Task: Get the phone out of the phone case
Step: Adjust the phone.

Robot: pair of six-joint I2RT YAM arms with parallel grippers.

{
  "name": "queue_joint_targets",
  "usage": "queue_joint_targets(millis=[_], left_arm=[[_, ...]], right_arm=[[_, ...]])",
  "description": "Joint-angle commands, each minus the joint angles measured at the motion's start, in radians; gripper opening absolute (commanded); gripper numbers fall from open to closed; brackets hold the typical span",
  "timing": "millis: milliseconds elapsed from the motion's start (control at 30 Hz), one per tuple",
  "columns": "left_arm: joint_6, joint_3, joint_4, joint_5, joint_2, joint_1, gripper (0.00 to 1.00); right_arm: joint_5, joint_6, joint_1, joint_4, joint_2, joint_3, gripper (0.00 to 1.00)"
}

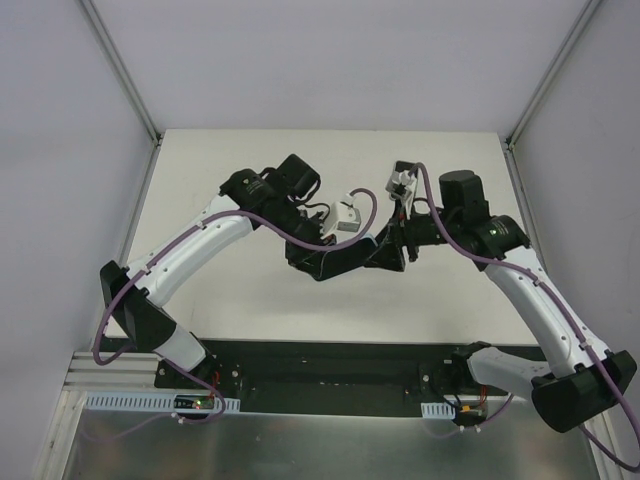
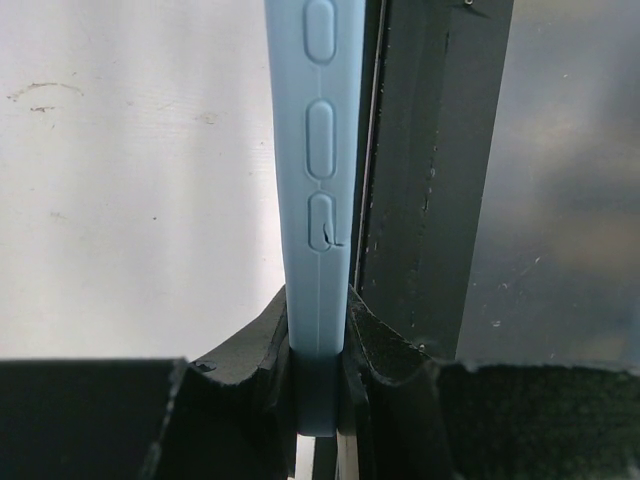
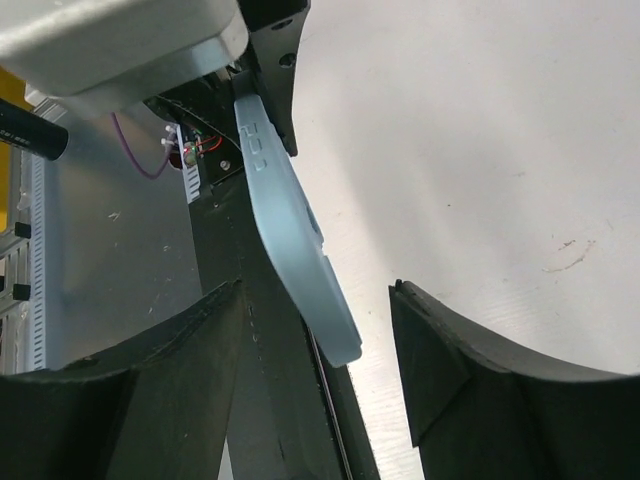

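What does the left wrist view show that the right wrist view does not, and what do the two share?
Only the left wrist: a close look at the left tool shut on the blue phone case, and a small split at the button bump nearest its fingers. Only the right wrist: the right tool open around the case's free end, and wiring at the arm bases. Both: the case edge-on, a dark beam beside it, along the table's edge, and the white table.

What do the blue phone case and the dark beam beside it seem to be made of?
Phone case: likely soft silicone or rubber, matte light blue; moulded button bumps, a small tear, and it bows in the right wrist view. Beam: hard dark body, possibly metal; smooth, dusty, faintly reflective.
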Motion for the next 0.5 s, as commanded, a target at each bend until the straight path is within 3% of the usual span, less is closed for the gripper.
queue_joint_targets(millis=[0, 67, 267, 367, 467], left_arm=[[0.020, 0.068, -0.016, 0.063, -0.009, -0.012, 0.00], [0.015, 0.078, -0.016, 0.081, -0.005, -0.013, 0.00], [0.015, 0.082, -0.016, 0.117, 0.012, -0.013, 0.00], [0.026, 0.082, -0.016, 0.112, 0.017, -0.012, 0.00], [0.030, 0.088, -0.017, 0.100, 0.017, -0.012, 0.00]], right_arm=[[-0.040, -0.019, 0.025, 0.073, 0.016, -0.012, 0.63], [-0.058, 0.000, 0.028, 0.100, 0.021, -0.023, 0.54], [-0.115, 0.032, 0.028, 0.122, 0.028, -0.027, 0.11], [-0.115, 0.021, 0.028, 0.102, 0.019, -0.021, 0.00], [-0.101, 0.021, 0.025, 0.094, 0.001, -0.021, 0.00]])
